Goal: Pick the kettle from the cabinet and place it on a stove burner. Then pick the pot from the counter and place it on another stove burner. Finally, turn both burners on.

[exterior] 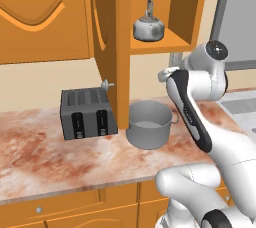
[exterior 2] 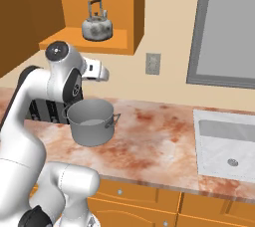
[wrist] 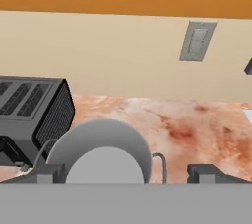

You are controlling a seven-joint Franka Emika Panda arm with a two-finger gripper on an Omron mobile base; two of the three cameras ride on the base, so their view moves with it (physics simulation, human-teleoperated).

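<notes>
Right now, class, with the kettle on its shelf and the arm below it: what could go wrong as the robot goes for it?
1. The open cabinet door stands close beside the kettle; the arm could clip it while rising.
2. The open end effector hangs just above the pot; a careless swing might knock it.
3. The kettle's rounded body and thin loop handle could slip from a poorly centred grasp.

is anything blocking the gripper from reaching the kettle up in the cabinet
Nothing visible does. The cabinet door stands swung open, and the kettle sits alone on the shelf. The open gripper hangs lower, above the pot.
</notes>
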